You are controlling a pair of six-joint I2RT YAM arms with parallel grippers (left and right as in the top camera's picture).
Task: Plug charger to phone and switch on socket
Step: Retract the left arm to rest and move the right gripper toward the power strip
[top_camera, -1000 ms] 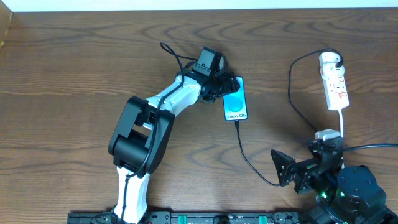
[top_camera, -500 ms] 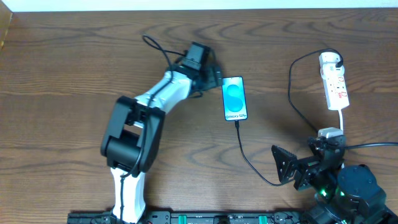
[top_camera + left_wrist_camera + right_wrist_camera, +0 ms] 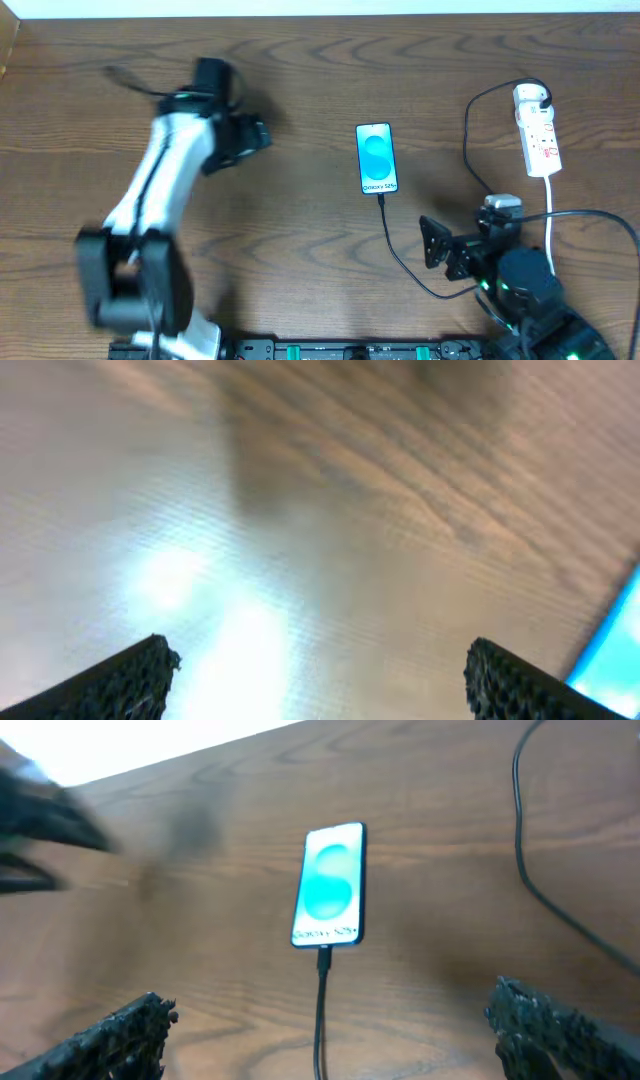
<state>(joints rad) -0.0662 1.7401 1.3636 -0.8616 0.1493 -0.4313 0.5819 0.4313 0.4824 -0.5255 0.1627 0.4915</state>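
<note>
The phone (image 3: 376, 158) lies flat on the table with its cyan screen lit; the right wrist view shows the phone (image 3: 330, 885) straight ahead. The charger (image 3: 392, 243), a thin black cable, is plugged into the phone's near end. It loops past my right arm up to a black adapter (image 3: 531, 96) in the white socket (image 3: 540, 140). My left gripper (image 3: 256, 136) is open and empty, well left of the phone, motion-blurred. In its own view the left gripper (image 3: 322, 682) spans bare wood, with the phone's cyan corner (image 3: 615, 650) at the right edge. My right gripper (image 3: 440, 254) is open; the charger cable (image 3: 321, 1010) lies on the table, well below its fingers (image 3: 110, 1040).
The socket's thick white cord (image 3: 550, 195) runs down toward the right arm's base (image 3: 525, 285). The table's far edge meets a white wall (image 3: 320, 8) at the top. Another stretch of black cable (image 3: 535, 870) crosses the right of the right wrist view.
My left arm has swung left, away from the phone, and its jaws have spread wider. The right arm has shifted slightly left. The phone stays put with the cable in it.
</note>
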